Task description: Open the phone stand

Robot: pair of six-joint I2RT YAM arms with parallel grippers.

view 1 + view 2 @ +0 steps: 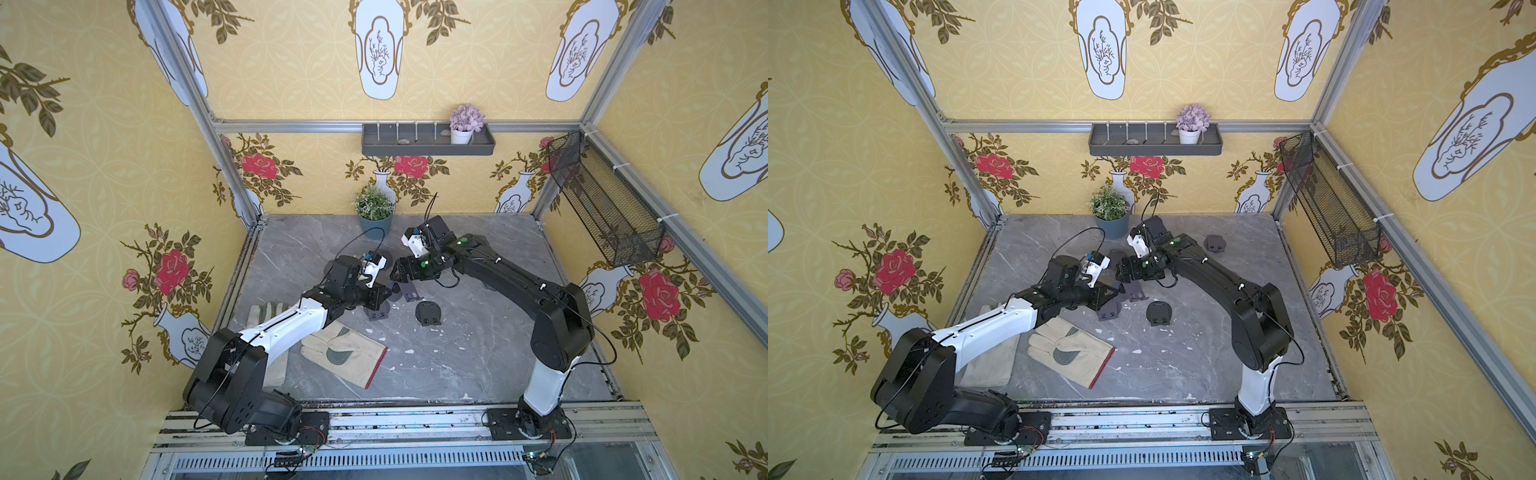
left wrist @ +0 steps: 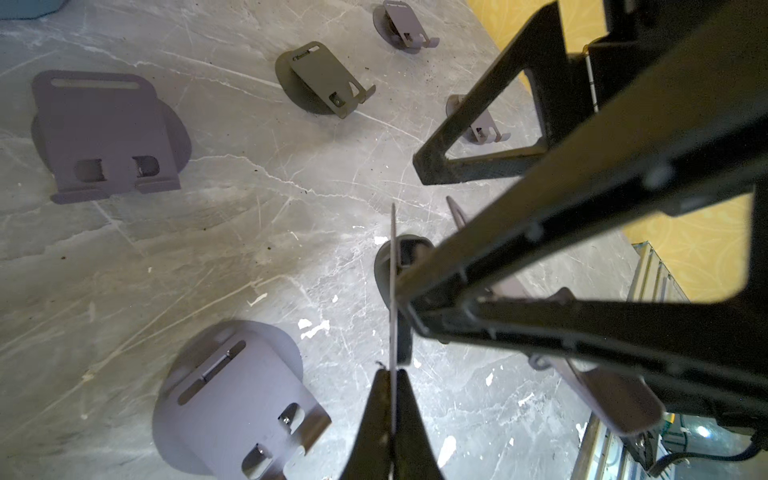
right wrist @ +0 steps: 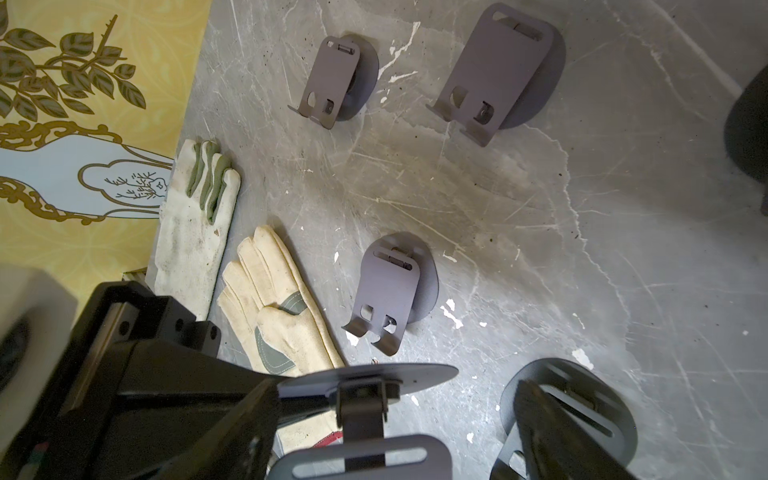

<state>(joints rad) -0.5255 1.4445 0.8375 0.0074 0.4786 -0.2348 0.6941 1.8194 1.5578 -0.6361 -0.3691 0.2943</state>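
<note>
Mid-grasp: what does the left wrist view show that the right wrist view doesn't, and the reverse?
Left wrist only: the held stand with its thin edge squarely between the shut left fingers, and a pot corner. Right wrist only: a white glove, a yellow glove, and the stand's hinge. Both: the held stand, spare stands, the table.

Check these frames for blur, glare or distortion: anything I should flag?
In both top views: even light, no harsh glare, wide-angle lens splays the frame posts. In the left wrist view: the right gripper near the lens is soft, the table sharp. In the right wrist view: a pale housing close up is smeared, the cream glove crisp.
</note>
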